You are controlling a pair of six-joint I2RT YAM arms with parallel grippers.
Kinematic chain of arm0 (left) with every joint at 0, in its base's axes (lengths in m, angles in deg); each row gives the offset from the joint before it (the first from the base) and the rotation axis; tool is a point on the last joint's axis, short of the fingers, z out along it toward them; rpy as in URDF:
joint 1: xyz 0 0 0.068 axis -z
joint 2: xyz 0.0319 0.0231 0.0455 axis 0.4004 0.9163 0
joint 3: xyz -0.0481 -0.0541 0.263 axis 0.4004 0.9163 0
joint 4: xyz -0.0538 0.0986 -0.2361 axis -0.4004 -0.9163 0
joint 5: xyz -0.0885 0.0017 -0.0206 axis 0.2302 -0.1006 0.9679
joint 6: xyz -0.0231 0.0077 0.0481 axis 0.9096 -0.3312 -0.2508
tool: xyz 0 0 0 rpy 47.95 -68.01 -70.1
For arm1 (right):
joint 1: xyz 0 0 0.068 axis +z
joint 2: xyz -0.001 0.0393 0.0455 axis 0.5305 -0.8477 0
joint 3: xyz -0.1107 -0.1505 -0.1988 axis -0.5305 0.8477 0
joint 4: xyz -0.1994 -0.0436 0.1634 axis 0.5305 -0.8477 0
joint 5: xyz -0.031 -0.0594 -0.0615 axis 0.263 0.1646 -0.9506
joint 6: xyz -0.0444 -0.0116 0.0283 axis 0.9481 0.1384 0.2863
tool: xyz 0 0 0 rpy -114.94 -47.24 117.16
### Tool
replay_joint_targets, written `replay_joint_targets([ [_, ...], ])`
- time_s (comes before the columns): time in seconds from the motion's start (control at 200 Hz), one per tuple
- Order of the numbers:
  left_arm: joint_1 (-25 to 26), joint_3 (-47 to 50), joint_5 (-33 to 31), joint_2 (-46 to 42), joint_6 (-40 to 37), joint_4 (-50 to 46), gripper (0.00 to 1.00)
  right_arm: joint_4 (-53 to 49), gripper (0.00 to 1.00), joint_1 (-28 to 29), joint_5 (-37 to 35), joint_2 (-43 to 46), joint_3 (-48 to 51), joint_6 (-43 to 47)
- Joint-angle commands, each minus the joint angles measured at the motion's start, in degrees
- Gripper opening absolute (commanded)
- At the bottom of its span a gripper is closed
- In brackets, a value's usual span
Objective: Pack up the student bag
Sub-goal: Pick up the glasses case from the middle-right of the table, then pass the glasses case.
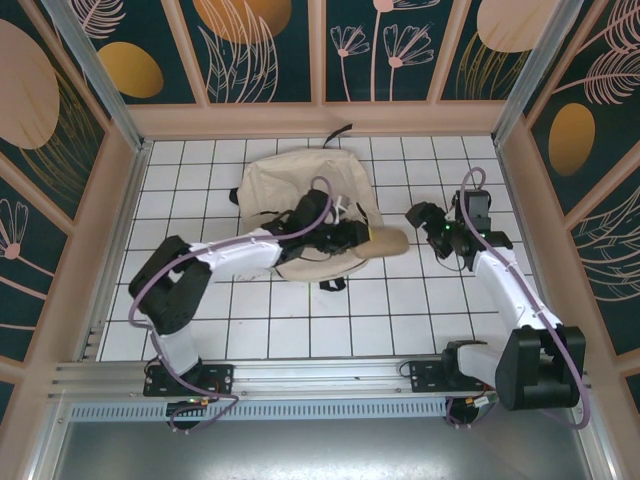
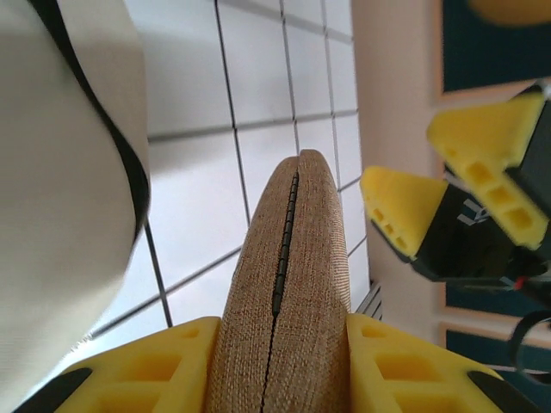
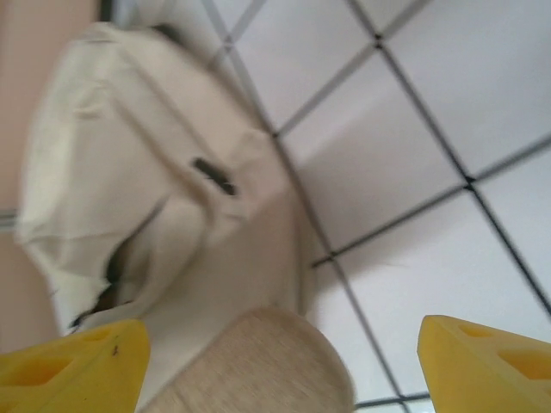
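The student bag [image 1: 290, 185] is a cream fabric backpack lying at the middle back of the white tiled table; it also fills the left side of the left wrist view [image 2: 60, 215] and lies ahead in the right wrist view [image 3: 146, 172]. My left gripper [image 1: 352, 238] [image 2: 284, 366] reaches across the bag and is shut on a tan woven pouch [image 1: 387, 243] [image 2: 288, 275] with a dark zipper. My right gripper [image 1: 428, 224] [image 3: 280, 370] stands open just right of the pouch [image 3: 258, 366], whose rounded end sits just short of its wide yellow fingers [image 3: 486, 361] without touching them.
Wooden walls [image 1: 320, 118] and aluminium posts [image 1: 90, 70] enclose the table. A black strap [image 1: 340, 130] pokes out behind the bag and a small dark loop [image 1: 332, 284] lies at its front. My right gripper's yellow fingertips [image 2: 405, 215] show close beside the pouch.
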Motion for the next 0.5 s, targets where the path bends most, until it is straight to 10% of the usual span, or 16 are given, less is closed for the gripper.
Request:
replay_joint_targets([
  [0.0,-4.2,1.0,-0.7,-6.0,-3.5,-0.5,0.22,13.6,0.82,0.0,13.3,0.7,0.2,-1.2],
  [0.25,-9.6,1.1,-1.6,-11.2,3.7,5.3,0.23,50.6,0.83,6.0,17.8,-2.5,8.6,-29.5],
  [0.495,-11.4,0.5,-0.7,-12.1,11.7,9.0,0.22,67.1,0.80,14.9,11.9,-11.9,5.1,-38.5],
])
